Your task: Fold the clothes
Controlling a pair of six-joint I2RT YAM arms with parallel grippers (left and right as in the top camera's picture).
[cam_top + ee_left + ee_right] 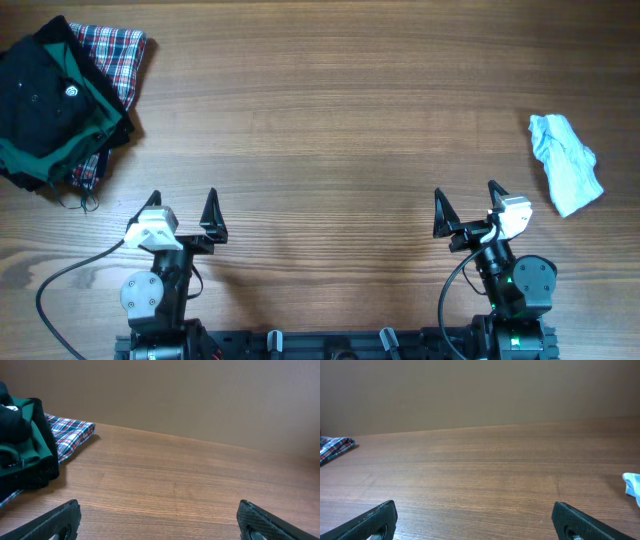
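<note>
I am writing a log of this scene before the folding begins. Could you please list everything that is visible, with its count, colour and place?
small garment: one, white to pale blue, crumpled at the far right of the table, apart from both grippers
black-and-green garment: one, black with green, bunched at the far left corner, lying on the plaid cloth
plaid cloth: one, red checked, far left corner, partly under the dark garment
table: one, brown wood, under everything
left gripper: one, black fingers, open and empty, near edge, left
right gripper: one, black fingers, open and empty, near edge, right
</note>
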